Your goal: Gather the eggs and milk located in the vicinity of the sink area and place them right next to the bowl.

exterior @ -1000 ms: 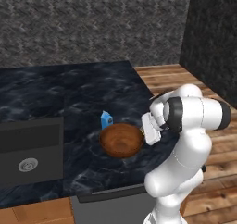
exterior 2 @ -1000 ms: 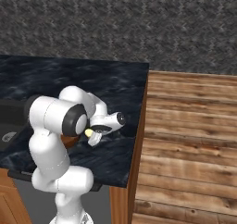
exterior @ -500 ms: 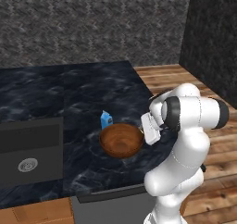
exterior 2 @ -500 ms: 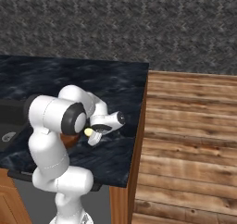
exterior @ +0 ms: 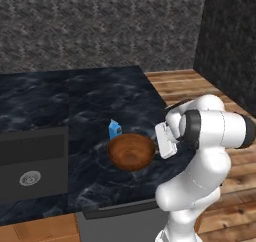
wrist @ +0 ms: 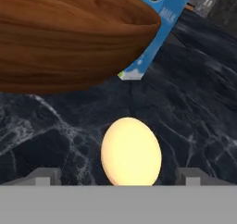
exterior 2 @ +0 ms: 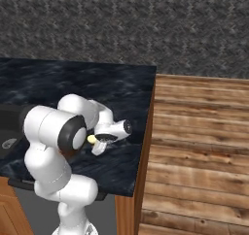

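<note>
The egg (wrist: 131,152) lies on the dark marbled tabletop (exterior: 75,101) just beside the bowl (exterior: 131,151), on the side of the bowl toward the tabletop's right edge, near its front right corner. In the hand view its long axis runs away from the camera toward the bowl and carton, tilted slightly, with the narrower end seeming to point away; from the right base view the egg (exterior 2: 91,139) is a small pale spot half hidden by the hand, and its direction cannot be told there. The fingers stand wide apart, one tip (wrist: 44,175) on each side of the egg, and neither touches it; the gripper (wrist: 122,177) sits low over the tabletop with the egg between its tips. The bowl rests upright, its brown rim close above the egg in the hand view. The milk (exterior: 114,129) stands upright just behind the bowl, touching or nearly touching its far rim, its blue face turned toward the bowl. The sink (exterior: 31,163) is set in the tabletop's front left part, well apart from the bowl.
</note>
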{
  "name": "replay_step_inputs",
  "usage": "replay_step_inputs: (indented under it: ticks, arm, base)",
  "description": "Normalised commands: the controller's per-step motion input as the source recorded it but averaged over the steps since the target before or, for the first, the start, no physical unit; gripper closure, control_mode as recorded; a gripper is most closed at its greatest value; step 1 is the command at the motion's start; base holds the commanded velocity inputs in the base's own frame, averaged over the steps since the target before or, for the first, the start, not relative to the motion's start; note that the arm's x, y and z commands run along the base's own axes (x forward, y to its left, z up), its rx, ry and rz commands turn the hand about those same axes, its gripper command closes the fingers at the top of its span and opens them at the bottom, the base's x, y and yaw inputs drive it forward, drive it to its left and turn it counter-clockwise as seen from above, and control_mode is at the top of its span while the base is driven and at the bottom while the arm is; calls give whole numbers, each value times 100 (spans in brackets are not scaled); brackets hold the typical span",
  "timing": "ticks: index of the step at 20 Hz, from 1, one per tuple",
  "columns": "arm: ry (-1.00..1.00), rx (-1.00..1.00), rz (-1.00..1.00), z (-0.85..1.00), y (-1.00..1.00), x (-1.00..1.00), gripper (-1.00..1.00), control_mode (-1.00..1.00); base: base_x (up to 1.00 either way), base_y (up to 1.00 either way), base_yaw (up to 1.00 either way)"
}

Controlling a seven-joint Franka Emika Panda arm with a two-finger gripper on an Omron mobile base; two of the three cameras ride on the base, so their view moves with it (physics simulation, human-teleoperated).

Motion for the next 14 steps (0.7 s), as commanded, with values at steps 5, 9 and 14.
replay_step_inputs:
  ticks: [5,9,14]
  arm:
    - [-9,0,0,41,-14,-33,-100,-100]
    - [-7,5,0,72,-35,-23,-100,-100]
    - [-7,7,0,79,-34,-48,-100,-100]
  base:
    - [0,0,0]
    - [0,0,0]
    - [0,0,0]
